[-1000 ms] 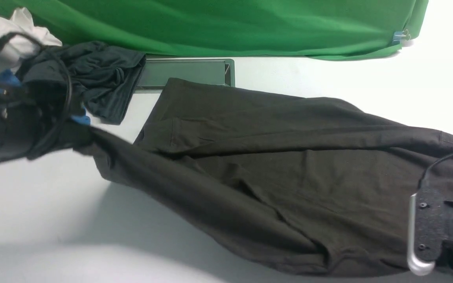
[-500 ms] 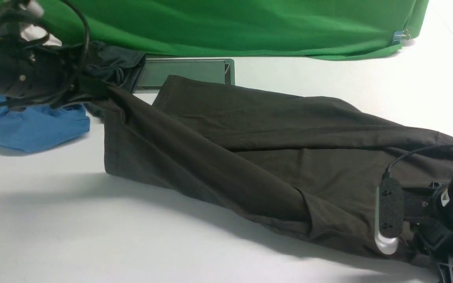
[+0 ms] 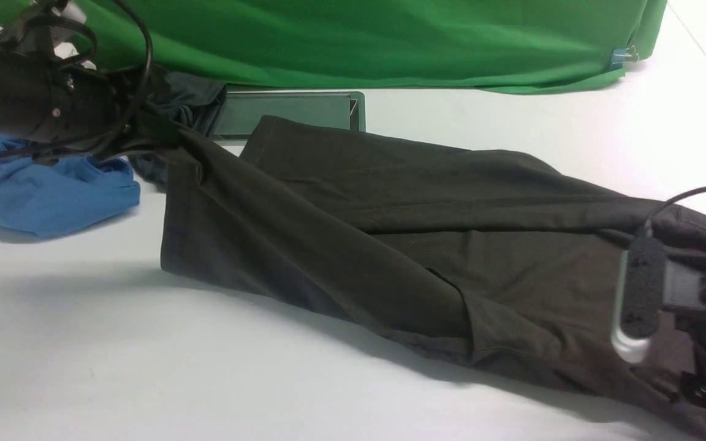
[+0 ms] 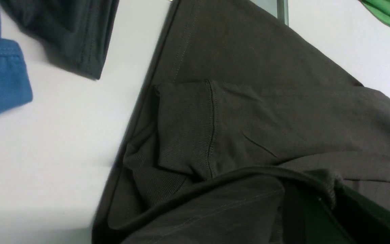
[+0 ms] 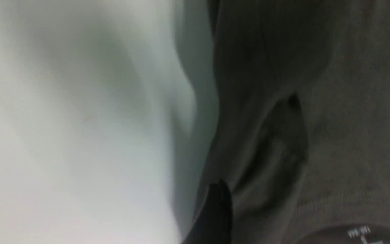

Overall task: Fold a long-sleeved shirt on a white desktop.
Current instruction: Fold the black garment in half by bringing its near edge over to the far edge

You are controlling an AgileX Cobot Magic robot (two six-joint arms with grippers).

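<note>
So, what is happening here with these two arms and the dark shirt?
The robot is folding the long-sleeved shirt on the white desktop. Its left end effector is shut on the hem end of the shirt and holds it raised at the far left, beside a blue shirt. The right end effector stands open over the collar end and grips nothing. The rest of the shirt lies on the desktop, and the fold is not yet finished.
</note>
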